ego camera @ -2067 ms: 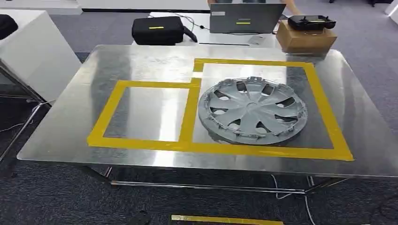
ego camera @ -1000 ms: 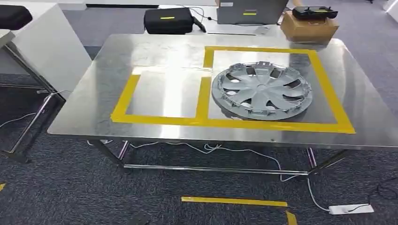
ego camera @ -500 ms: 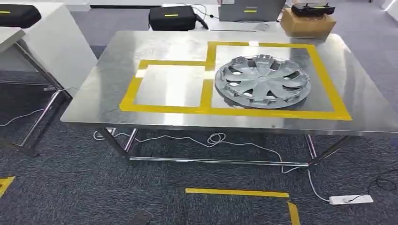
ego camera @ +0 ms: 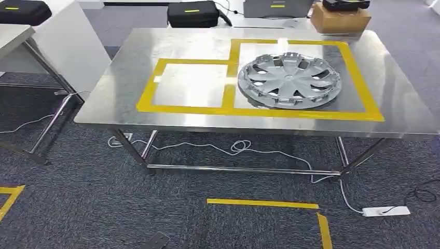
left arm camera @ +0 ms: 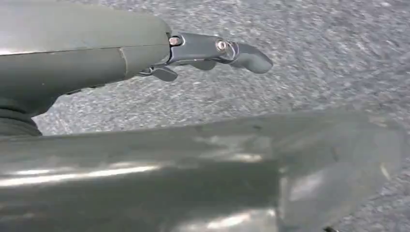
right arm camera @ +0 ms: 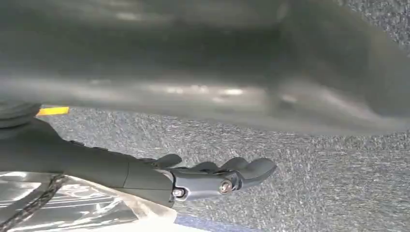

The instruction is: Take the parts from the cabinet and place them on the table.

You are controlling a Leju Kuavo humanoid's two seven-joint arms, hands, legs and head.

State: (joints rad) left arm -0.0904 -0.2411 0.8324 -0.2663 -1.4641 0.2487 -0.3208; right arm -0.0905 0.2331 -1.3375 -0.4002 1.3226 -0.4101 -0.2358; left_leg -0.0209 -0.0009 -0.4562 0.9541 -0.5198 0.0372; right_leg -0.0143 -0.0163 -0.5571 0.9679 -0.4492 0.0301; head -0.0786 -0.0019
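Hubcap (ego camera: 289, 80) lies flat on steel table (ego camera: 119, 83).

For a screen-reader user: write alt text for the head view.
A silver hubcap lies inside the larger of two yellow-taped rectangles on a steel table, seen from above and a little way back; the smaller taped rectangle beside it holds nothing. Cables and a power strip lie on the grey carpet below, with yellow floor tape nearer the camera.

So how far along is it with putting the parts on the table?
One part looks done: a wheel cover lies on the metal table inside the larger yellow-taped square. Nothing is in hand: the left hand and right hand hang over carpet. The smaller taped square beside it is bare, probably awaiting another part.
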